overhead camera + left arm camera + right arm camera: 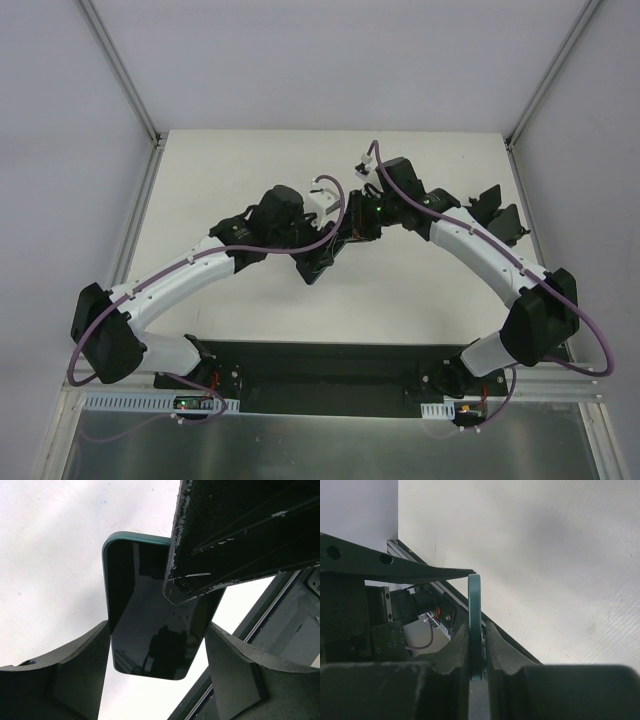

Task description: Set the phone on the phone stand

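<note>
The phone [150, 630], a glossy black slab with a teal rim, is held in the air above the middle of the table. In the right wrist view it shows edge-on [474, 605], pinched across its flat faces by my right gripper [477, 630]. One right finger [240, 535] lies over the phone's upper part in the left wrist view. My left gripper [157, 625] has its fingertips against the phone's two long edges. In the top view the two grippers meet, left [322, 252] and right [358, 228], and partly hide the phone. The black phone stand [497, 213] stands at the table's right side, apart from both grippers.
The white table [250, 170] is framed by an aluminium rail with grey walls behind and on both sides. A black base plate [320, 372] with both arm bases runs along the near edge. Purple cables loop along both arms.
</note>
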You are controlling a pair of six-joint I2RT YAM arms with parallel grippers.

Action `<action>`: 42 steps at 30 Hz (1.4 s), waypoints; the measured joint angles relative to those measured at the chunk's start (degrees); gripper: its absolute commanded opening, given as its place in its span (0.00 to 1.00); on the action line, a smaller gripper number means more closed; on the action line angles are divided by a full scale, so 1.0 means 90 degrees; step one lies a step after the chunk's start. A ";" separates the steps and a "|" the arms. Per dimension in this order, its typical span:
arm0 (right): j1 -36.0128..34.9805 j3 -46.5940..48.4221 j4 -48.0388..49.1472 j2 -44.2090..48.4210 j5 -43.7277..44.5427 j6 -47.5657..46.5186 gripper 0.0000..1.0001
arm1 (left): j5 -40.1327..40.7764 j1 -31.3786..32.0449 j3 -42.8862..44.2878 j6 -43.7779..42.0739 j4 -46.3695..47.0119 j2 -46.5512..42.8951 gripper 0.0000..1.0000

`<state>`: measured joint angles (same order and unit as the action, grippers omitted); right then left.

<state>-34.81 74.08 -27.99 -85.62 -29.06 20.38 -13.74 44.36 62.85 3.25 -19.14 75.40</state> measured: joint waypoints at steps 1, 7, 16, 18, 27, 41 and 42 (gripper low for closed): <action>0.0000 -0.0010 0.0032 0.0000 -0.0032 -0.0002 0.02 | 0.0039 0.0027 -0.0002 -0.0005 -0.0002 -0.0012 0.00; 0.0005 -0.0024 0.0238 0.0007 -0.0202 -0.0032 0.01 | 0.0250 0.0041 -0.0002 -0.0034 -0.0095 -0.0214 0.60; 0.0940 -0.0299 0.0270 0.0583 0.0017 -0.0364 0.01 | 0.1195 0.0107 0.0005 0.0216 -0.0104 -0.0741 0.89; 0.1535 -0.0318 0.0204 0.0760 0.0245 -0.0636 0.00 | 0.1489 0.0104 0.0005 0.0306 -0.0114 -0.0971 0.89; 0.3470 0.0262 -0.0153 0.1732 0.2268 -0.2868 0.00 | 0.2161 0.0124 0.0005 0.0520 -0.0136 -0.1596 0.89; 0.5826 0.0760 0.0469 0.0316 0.1768 -0.4316 0.00 | 0.2742 0.0413 0.0002 0.0508 -0.0155 -0.1639 0.91; 0.5848 0.0760 0.0466 0.0219 0.1707 -0.4381 0.00 | 0.2752 0.0415 0.0000 0.0498 -0.0155 -0.1639 0.91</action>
<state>17.82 80.93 -23.79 -83.66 -13.69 -19.05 11.03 48.10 62.85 7.73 -20.53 60.64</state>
